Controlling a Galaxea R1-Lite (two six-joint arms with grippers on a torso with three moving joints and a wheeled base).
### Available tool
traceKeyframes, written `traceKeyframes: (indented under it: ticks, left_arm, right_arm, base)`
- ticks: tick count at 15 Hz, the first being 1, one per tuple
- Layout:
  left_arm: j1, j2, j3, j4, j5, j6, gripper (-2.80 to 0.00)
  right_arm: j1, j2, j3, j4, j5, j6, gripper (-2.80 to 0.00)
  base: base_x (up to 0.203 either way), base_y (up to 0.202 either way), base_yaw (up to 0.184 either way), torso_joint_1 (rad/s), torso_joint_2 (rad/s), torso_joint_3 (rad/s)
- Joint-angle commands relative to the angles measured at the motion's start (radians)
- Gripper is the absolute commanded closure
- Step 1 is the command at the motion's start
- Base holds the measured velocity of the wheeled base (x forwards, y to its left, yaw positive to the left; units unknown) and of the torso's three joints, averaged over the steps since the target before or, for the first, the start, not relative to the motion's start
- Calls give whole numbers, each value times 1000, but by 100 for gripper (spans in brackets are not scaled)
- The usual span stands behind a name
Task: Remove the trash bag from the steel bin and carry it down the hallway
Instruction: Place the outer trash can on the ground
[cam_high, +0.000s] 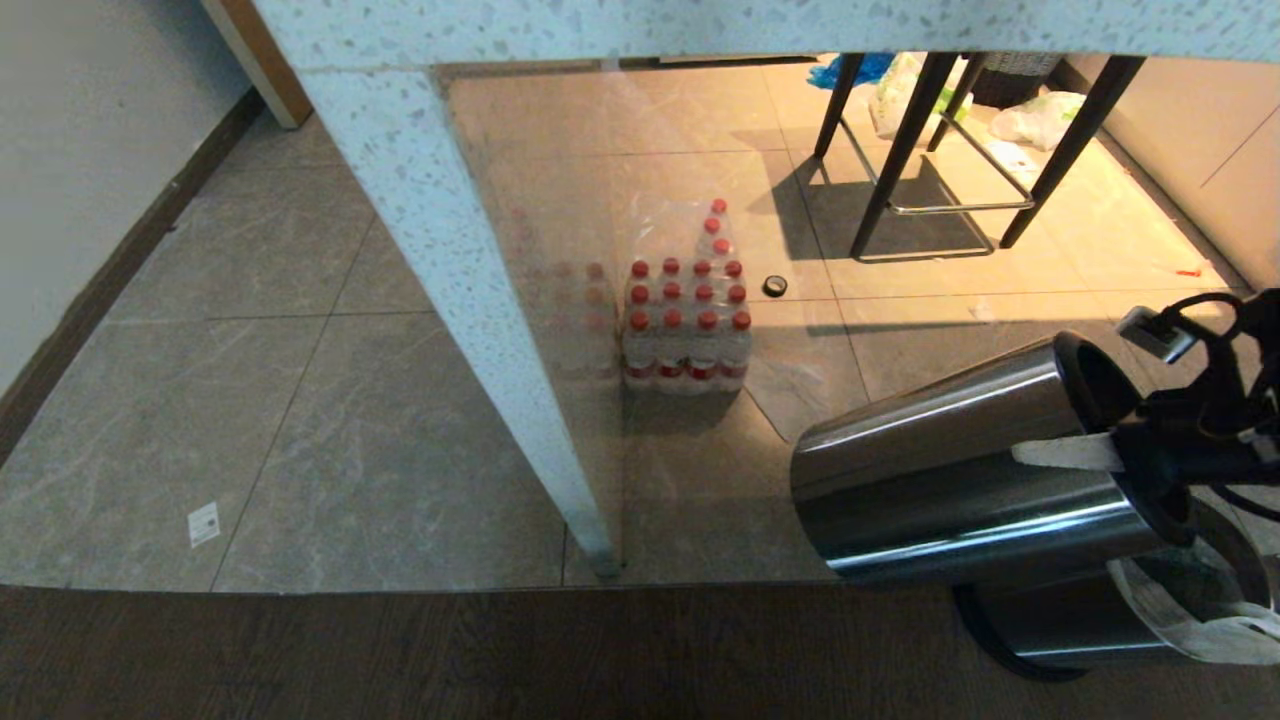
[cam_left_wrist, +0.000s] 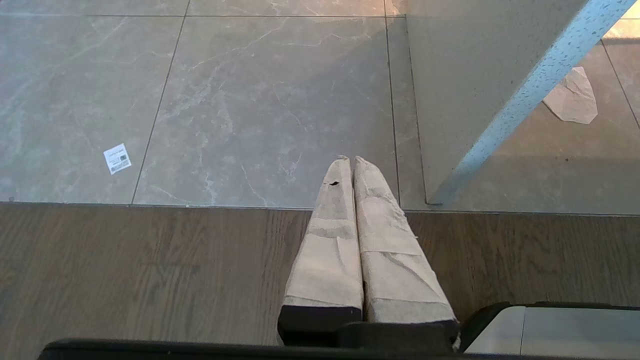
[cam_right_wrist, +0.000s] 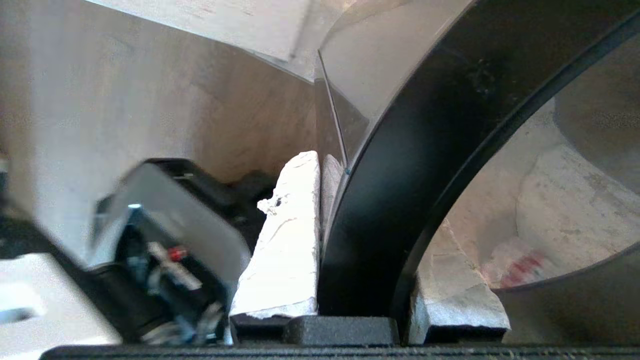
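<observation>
Item: steel bin (cam_high: 960, 470), tipped, rim clamped in my R claw (cam_right_wrist: 367, 240); L claw (cam_left_wrist: 352, 200) clenched, idle; bag removal, hallway carry pending.

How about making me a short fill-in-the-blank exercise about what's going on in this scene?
1. The right gripper is clamped on the black ____ of the steel bin.
2. The steel bin is tipped on its side, its mouth facing the robot's ____.
3. The pack of water bottles on the tiled floor has ____ caps.
4. The left gripper is shut and holds ____.

Missing words: rim; right; red; nothing
</observation>
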Motion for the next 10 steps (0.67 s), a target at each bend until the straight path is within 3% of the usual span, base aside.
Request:
traceKeyframes:
  ticks: [1,6,10]
  left_arm:
    - [0,0,0,0,0,-1,0]
    - [0,0,0,0,0,-1,0]
    - [0,0,0,0,0,-1,0]
  right_arm:
    - [41,125,-15,-88,-68,3,0]
    - [147,304,-139,-329,-253,36,0]
    - [191,417,-233,-421,-290,31,0]
  base:
    - [0,0,0,0,0,0]
    - [0,0,0,0,0,0]
    - [0,0,0,0,0,0]
